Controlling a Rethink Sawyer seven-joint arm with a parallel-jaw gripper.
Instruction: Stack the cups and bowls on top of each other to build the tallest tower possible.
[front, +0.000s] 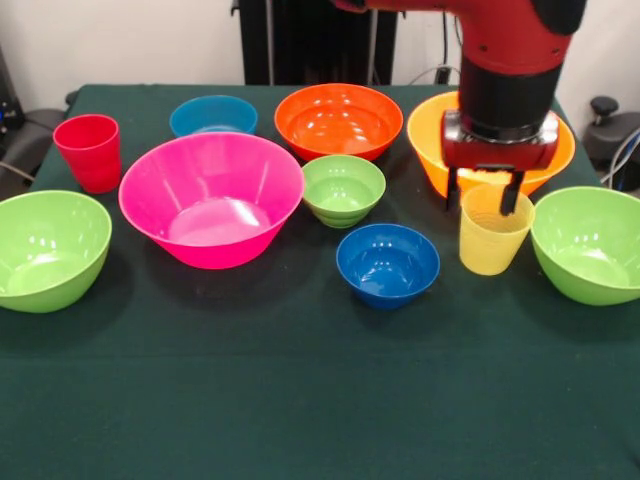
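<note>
Gripper (485, 200) sits over the pale yellow ribbed plastic cup (493, 238), fingers spread wide, straddling its rim; contact unclear. Cup stands upright on the green tablecloth (300, 400), between the small dark blue plastic bowl (388, 263) and a lime green bowl (590, 243), in front of the yellow-orange bowl (432, 135). Nothing stacked; red plastic cup (89, 150) stands well apart.

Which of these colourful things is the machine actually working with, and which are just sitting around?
For the job:
yellow cup, under the gripper
red cup
pink bowl
orange-red bowl
yellow-orange bowl
three green bowls
two blue bowls

Just there:
green tablecloth
</note>
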